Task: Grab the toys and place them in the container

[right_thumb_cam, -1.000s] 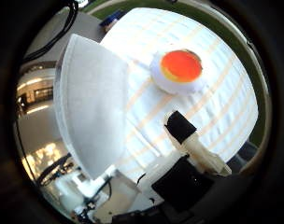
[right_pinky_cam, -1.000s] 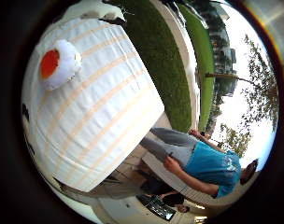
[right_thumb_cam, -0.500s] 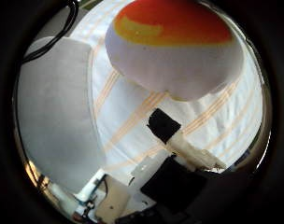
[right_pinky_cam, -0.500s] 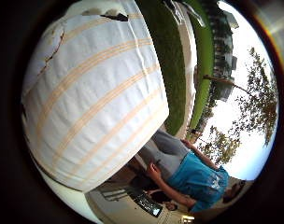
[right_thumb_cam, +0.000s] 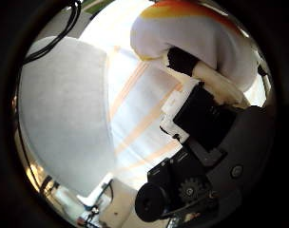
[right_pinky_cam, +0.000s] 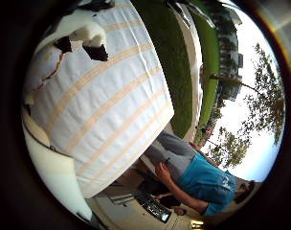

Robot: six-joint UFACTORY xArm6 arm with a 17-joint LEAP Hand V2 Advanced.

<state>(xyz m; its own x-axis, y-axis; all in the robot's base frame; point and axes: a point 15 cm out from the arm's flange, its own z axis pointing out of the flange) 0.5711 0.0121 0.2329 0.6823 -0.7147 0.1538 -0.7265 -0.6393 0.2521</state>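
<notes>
A fried-egg toy (right_thumb_cam: 187,38), white with an orange yolk, fills one edge of the right thumb side palm view, very close to the palm. My right hand (right_thumb_cam: 209,123) is on it: a black and white finger (right_thumb_cam: 209,78) curls against the toy's white rim. The white container (right_thumb_cam: 64,123) lies beside the toy on the striped tablecloth (right_thumb_cam: 144,104). In the right little finger side palm view, curled fingers (right_pinky_cam: 80,38) show over the cloth (right_pinky_cam: 107,96), and a white rounded edge (right_pinky_cam: 48,165) lies close to the palm.
The table's edge (right_pinky_cam: 169,115) drops off to a strip of grass (right_pinky_cam: 169,48) and a pavement. A person (right_pinky_cam: 208,177) in a blue top stands beyond the table's edge, touching nothing on it.
The finger has closed in against the egg toy, which now sits nearer the edge of the thumb side view. Fingers have come into the little finger side view.
</notes>
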